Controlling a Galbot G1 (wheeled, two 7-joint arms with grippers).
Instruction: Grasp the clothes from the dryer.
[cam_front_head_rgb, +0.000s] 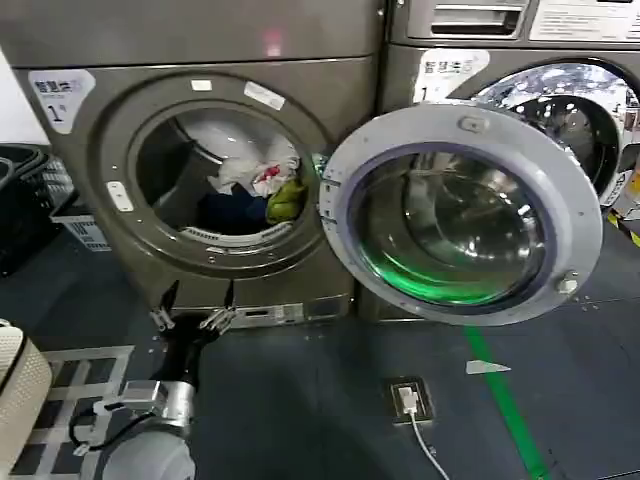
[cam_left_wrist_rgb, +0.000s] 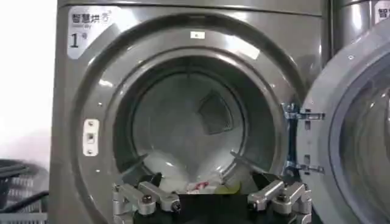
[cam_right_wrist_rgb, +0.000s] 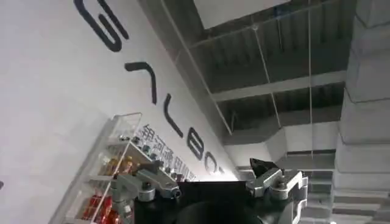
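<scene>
The dryer (cam_front_head_rgb: 215, 170) stands with its round door (cam_front_head_rgb: 462, 212) swung wide to the right. The clothes (cam_front_head_rgb: 258, 185) lie heaped inside the drum, white on top, yellow-green and dark navy below. The left hand (cam_front_head_rgb: 192, 319) hangs low before the dryer's front panel, under the opening, fingers spread and empty. The right hand (cam_right_wrist_rgb: 213, 187) points up at a ceiling, spread too.

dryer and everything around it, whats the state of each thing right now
dryer: loaded, porthole uncovered
dryer door: swung fully open
clothes: piled in the drum, ungrasped
left claw: open, empty, low before the porthole
right claw: open, empty, pointed at the ceiling
</scene>
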